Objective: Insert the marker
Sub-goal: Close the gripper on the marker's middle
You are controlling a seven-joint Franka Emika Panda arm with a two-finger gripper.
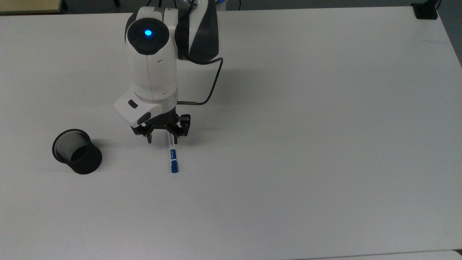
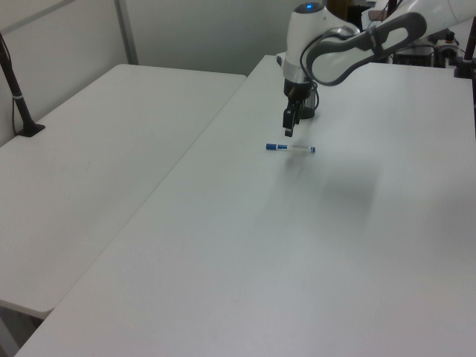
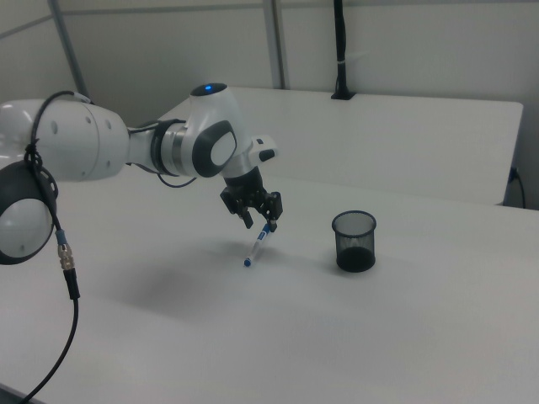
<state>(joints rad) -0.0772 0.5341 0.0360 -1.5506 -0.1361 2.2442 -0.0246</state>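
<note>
The marker (image 1: 172,155) lies flat on the white surface (image 1: 325,144), its blue cap toward the top view's bottom edge, well apart from the black mesh cup (image 1: 77,151) at the top view's left. The claw (image 1: 162,140) hangs over the marker's white-barrelled end with its fingers spread apart, empty. In the right view the claw (image 3: 258,222) appears to sit just above the barrel, though contact cannot be settled from these angles. Progress is judged early: approach is nearly complete, while the grasp, the lift, the carry to the cup and the upright insertion all remain. The cup stands upright and empty.
</note>
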